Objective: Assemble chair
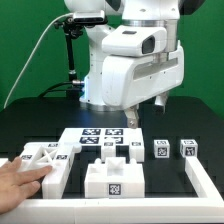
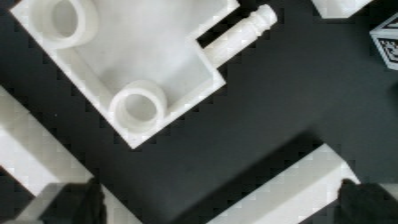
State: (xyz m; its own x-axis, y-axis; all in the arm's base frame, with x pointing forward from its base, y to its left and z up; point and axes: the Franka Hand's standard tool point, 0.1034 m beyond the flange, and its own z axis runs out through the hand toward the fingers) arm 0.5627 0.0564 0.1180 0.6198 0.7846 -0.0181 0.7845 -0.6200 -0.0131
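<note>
1. Black table (image 1: 205,130), green backdrop (image 1: 30,40); chair parts (image 1: 112,178) lie loose, none joined.
2. Gripper (image 1: 148,112) hangs released and empty above mid-table, near the tagged panel (image 1: 98,138).
3. X-braced piece (image 1: 48,162) sits at the front edge, touched by a person's hand (image 1: 18,182); the whole assembly remains, I judge.

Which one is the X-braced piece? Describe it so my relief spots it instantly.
On the black table, look to the front corner at the exterior view's left. The X-braced piece lies there, touched by a person's hand; only it shows crossed bars.
</note>
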